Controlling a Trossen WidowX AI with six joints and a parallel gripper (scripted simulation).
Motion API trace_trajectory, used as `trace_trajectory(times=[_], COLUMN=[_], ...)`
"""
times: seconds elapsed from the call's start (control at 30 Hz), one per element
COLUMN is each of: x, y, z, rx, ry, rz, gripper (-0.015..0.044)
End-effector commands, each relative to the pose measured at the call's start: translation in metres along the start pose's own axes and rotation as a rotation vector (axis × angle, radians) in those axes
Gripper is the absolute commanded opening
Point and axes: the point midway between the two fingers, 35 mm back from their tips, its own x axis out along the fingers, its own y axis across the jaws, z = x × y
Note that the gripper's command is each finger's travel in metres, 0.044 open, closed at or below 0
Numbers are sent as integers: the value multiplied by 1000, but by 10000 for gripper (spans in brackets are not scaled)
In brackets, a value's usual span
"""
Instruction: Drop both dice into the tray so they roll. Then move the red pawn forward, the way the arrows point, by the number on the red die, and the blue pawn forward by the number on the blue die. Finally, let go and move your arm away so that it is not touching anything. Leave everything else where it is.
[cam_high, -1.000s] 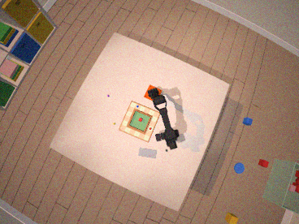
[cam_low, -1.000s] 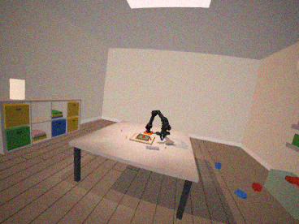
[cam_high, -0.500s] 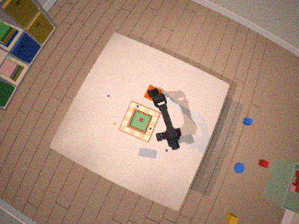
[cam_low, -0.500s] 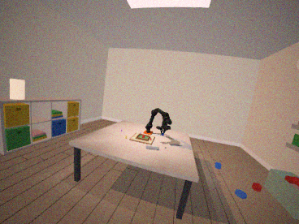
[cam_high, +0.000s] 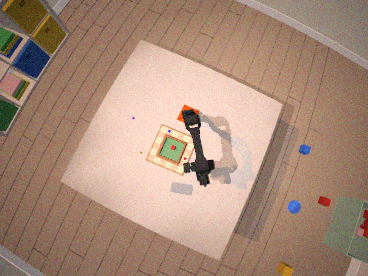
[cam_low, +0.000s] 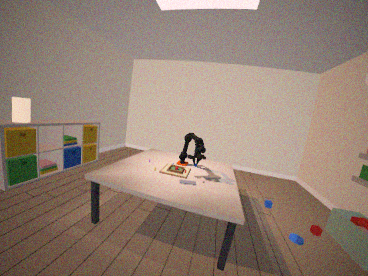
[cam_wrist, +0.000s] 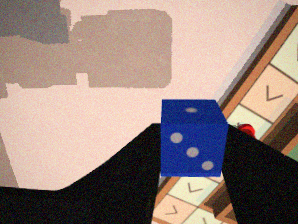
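From here, the low rim of the game board (cam_high: 156, 163) (cam_low: 168, 174) (cam_wrist: 237, 93) edges the route at the wrist view's right, where a red pawn (cam_high: 185, 158) (cam_wrist: 246, 131) stands in the way. Bare counter (cam_high: 110, 150) (cam_low: 135, 172) (cam_wrist: 120, 107) opens across that view's middle left.

Can't read the face on the red die (cam_high: 173, 147) in the board's green tray (cam_high: 167, 150), just a blurry blob from above. On the wrist cam the red pawn (cam_wrist: 247, 131) beside the tray is half hidden by the gripper (cam_wrist: 189, 132), and the tray itself is cut off by the edge.
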Motion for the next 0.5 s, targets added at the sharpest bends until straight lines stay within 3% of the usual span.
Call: trace_trajectory(times=[0.0, 0.47], x=[1, 13], y=[-27, -107], z=[-7, -39], rx=[60, 253], ry=[-6, -5], rz=[5, -1], gripper=[0, 0])
